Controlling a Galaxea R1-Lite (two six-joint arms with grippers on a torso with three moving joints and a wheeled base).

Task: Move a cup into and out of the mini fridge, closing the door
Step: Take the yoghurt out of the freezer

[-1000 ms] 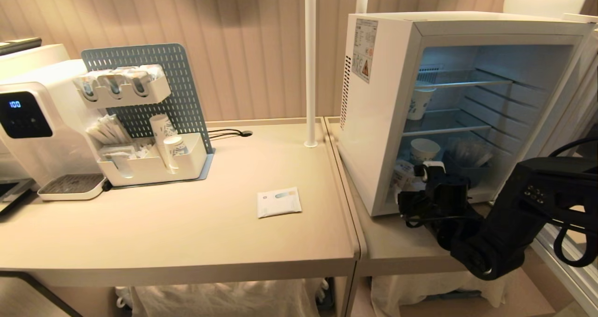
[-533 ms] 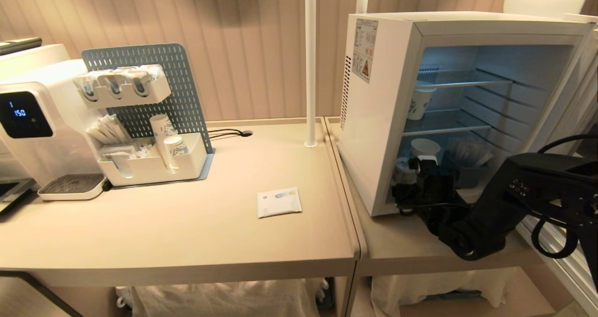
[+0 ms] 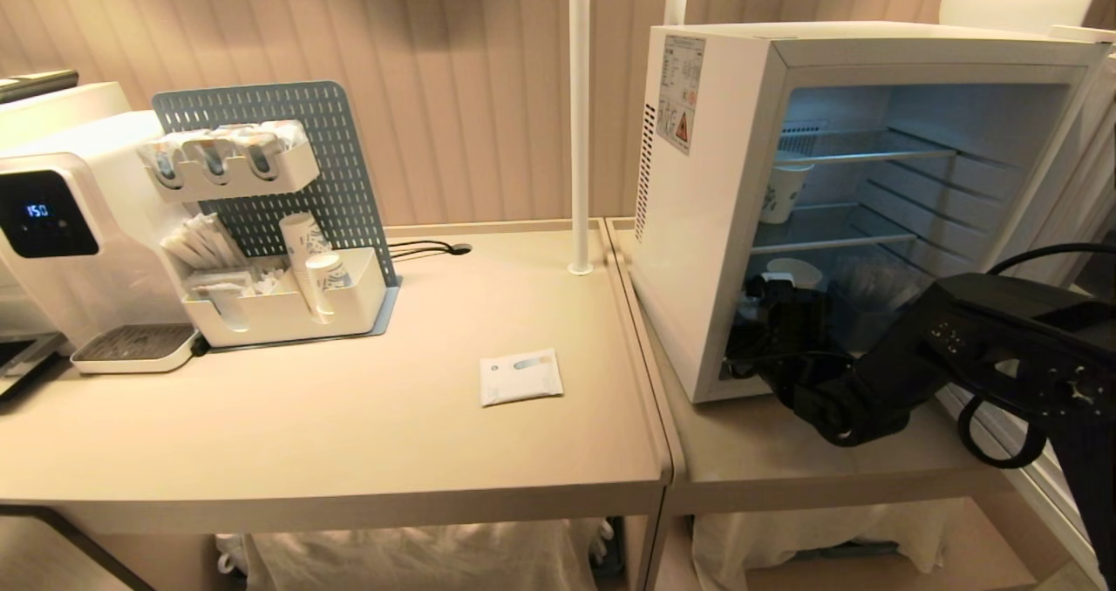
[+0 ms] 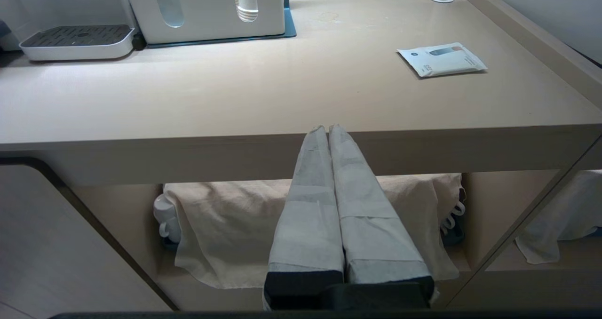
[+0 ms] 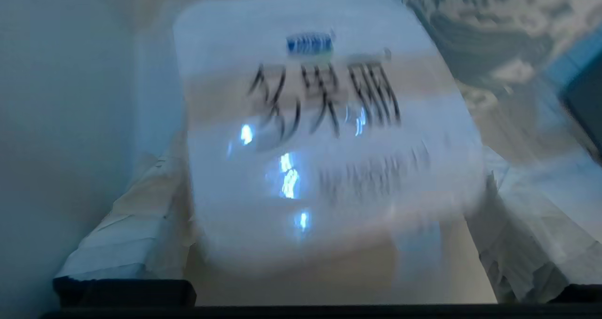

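The mini fridge point(image 3: 697, 225) stands open on the right-hand table, and its door point(image 3: 1100, 129) is swung away at the far right, showing only a white edge. My right gripper point(image 3: 772, 299) reaches into the bottom compartment, near the left wall. In the right wrist view the cup point(image 5: 324, 135), a white tub with dark Chinese text on its sealed top, sits between the widely spread fingers point(image 5: 122, 243) of the open right gripper point(image 5: 329, 173). The arm hides the cup in the head view. My left gripper point(image 4: 328, 128) is shut on nothing, parked below the table's front edge.
Inside the fridge, a patterned paper cup point(image 3: 783, 192) stands on the middle shelf and another point(image 3: 793, 270) behind my gripper, beside a blue bin point(image 3: 872, 303). On the left table are a white sachet point(image 3: 520, 377), an organiser point(image 3: 279, 303), a water dispenser point(image 3: 52, 225) and a pole point(image 3: 579, 120).
My right arm has pushed forward into the fridge's bottom compartment, and the gripper now covers the cup that showed beside it earlier. The left arm has not moved.
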